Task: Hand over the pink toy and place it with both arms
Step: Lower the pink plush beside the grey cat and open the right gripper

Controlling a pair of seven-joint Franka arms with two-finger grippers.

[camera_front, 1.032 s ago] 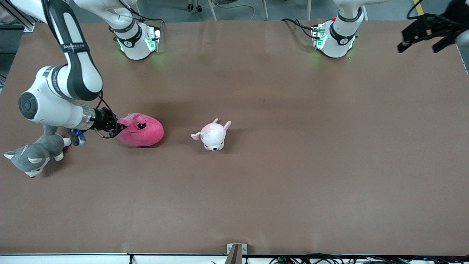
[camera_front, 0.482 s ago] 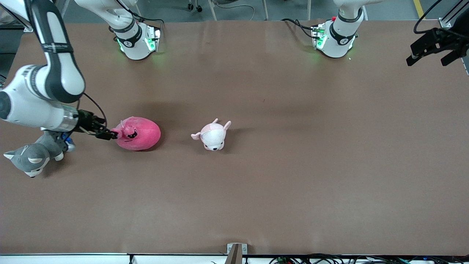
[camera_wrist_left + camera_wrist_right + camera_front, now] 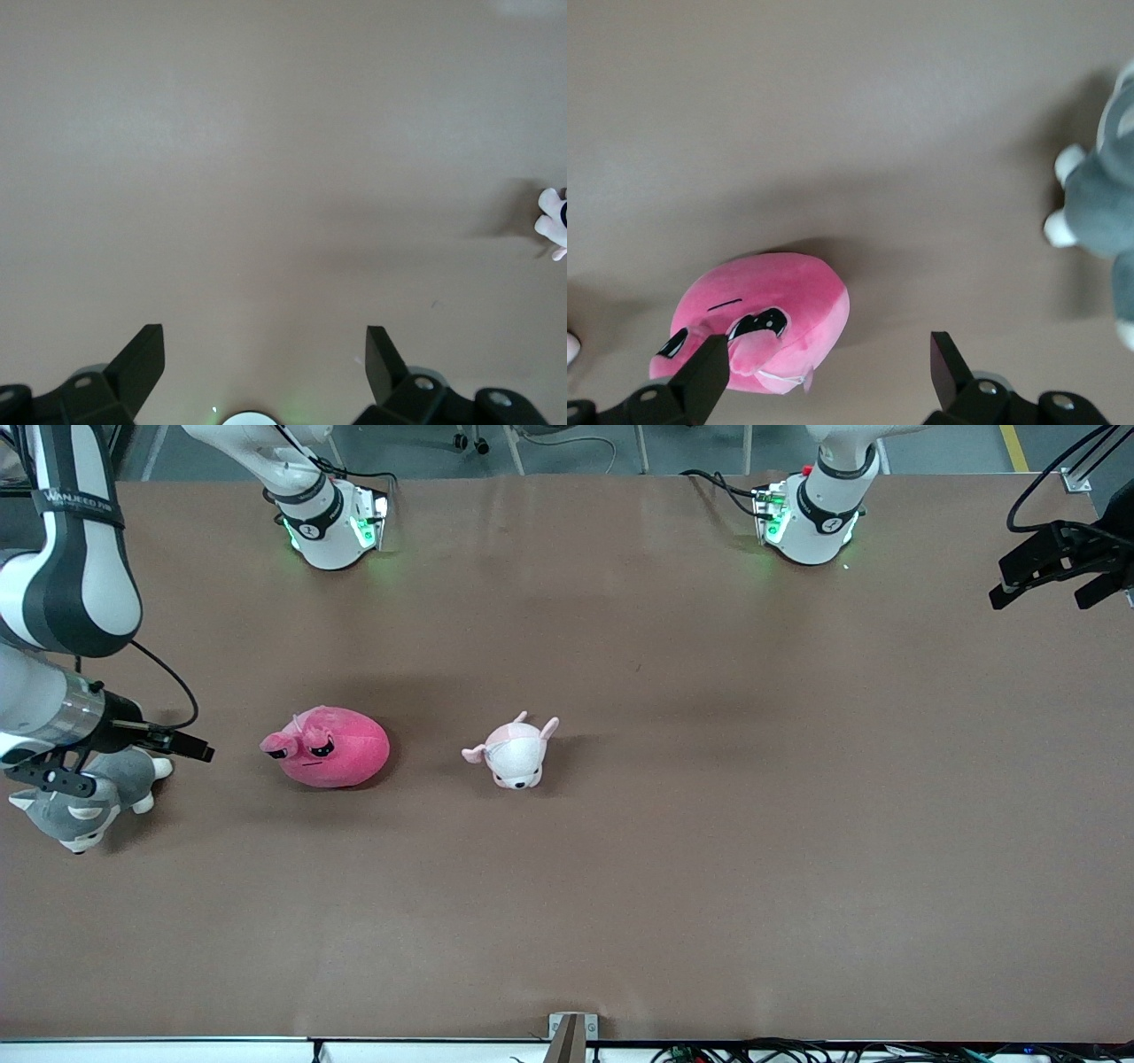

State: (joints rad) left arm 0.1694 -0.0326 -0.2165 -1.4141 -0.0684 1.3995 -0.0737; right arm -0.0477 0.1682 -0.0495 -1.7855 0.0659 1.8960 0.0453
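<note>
The pink toy [image 3: 328,747] is a round hot-pink plush with black half-lidded eyes, lying on the brown table toward the right arm's end. It also shows in the right wrist view [image 3: 757,314]. My right gripper [image 3: 197,748] is open and empty, apart from the toy, between it and the grey plush; in its wrist view the right gripper [image 3: 828,350] has its jaws spread wide with one finger overlapping the toy's edge. My left gripper [image 3: 1044,593] is open and empty, up over the table's edge at the left arm's end, and the left wrist view [image 3: 264,341] shows bare table between the jaws.
A small pale pink-and-white plush [image 3: 514,753] lies beside the pink toy toward the table's middle; its edge shows in the left wrist view [image 3: 555,221]. A grey-and-white plush [image 3: 75,806] lies under the right arm's wrist at the table's end, also in the right wrist view [image 3: 1103,208].
My right gripper let go of the pink toy and drew back toward the right arm's end of the table. The toy settled on the table. My left gripper drifted slightly outward.
</note>
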